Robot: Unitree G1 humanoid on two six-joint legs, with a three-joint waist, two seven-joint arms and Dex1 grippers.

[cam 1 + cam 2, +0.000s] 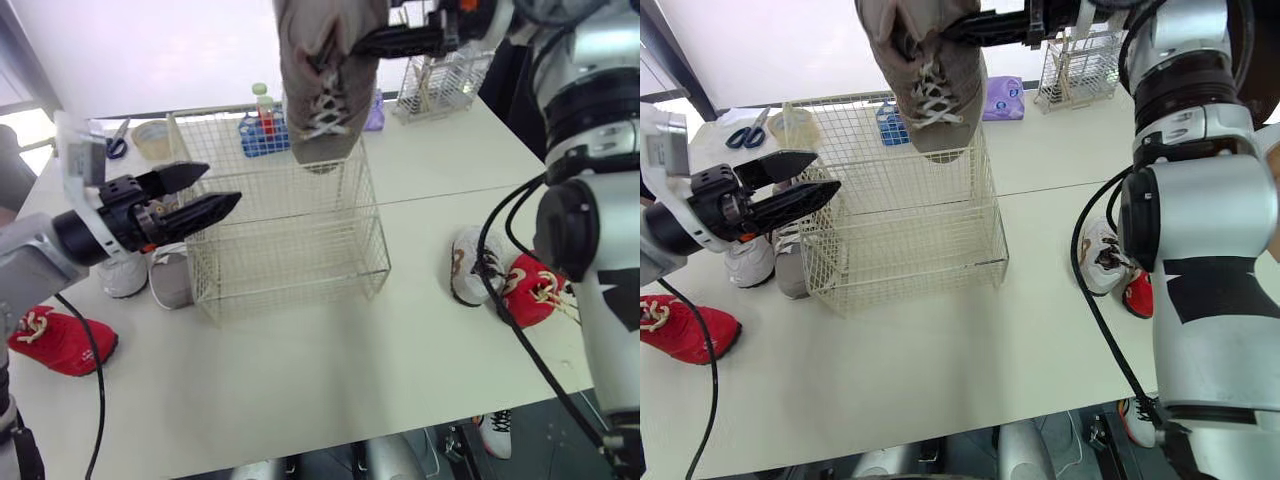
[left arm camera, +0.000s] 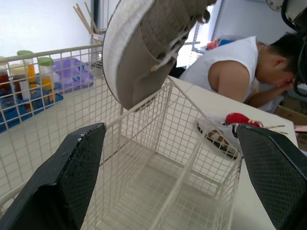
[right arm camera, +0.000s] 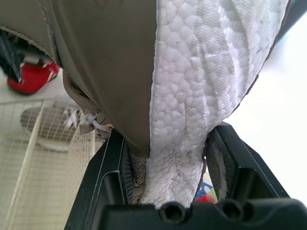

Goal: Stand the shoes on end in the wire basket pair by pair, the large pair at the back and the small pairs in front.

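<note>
Left eye view: nearest, the left gripper [image 1: 220, 184] is spread wide and empty, just beside the left wall of the wire basket [image 1: 290, 275]. Farther back, the right gripper [image 1: 375, 42] is clamped on the large grey shoe [image 1: 320, 90], which hangs toe-down above the basket's rear. The shoe should probably descend straight, toe kept inside the back wall, and be released only once it rests on the mesh.

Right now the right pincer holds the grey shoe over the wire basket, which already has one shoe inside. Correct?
No: the right pincer holds the grey shoe over the wire basket, but the basket is empty, as the left wrist view shows.
</note>
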